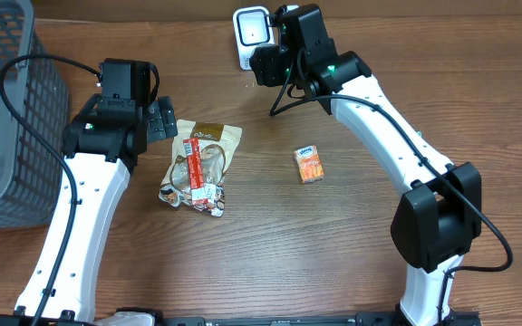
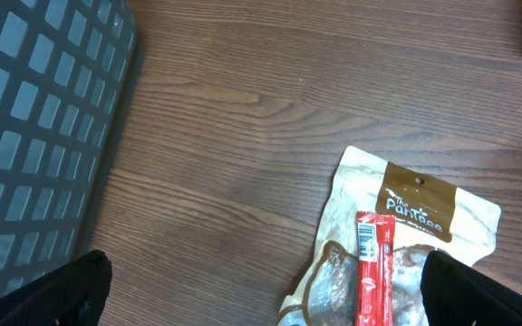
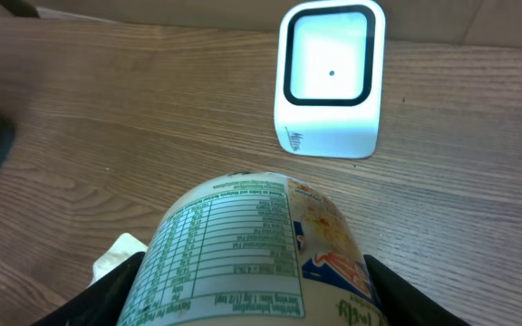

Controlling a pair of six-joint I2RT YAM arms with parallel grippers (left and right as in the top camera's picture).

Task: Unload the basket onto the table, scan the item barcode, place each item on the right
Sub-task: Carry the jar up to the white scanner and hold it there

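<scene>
My right gripper (image 3: 252,294) is shut on the item, a pale cup-shaped container (image 3: 252,244), with a black finger (image 3: 107,294) on each side of it. The cup's nutrition table faces the wrist camera, and I see no barcode on it. The white scanner (image 3: 329,77) stands just ahead of the cup with its window facing this way. From overhead, the right gripper (image 1: 275,63) sits right beside the scanner (image 1: 252,34) and hides the cup. My left gripper (image 2: 261,294) hangs open and empty over the table by a snack bag (image 2: 406,235).
A red stick pack (image 2: 374,267) with a small barcode lies on the snack bag (image 1: 202,163). A small orange box (image 1: 309,164) lies mid-table. A grey mesh basket (image 1: 7,109) stands at the left edge, close to the left arm.
</scene>
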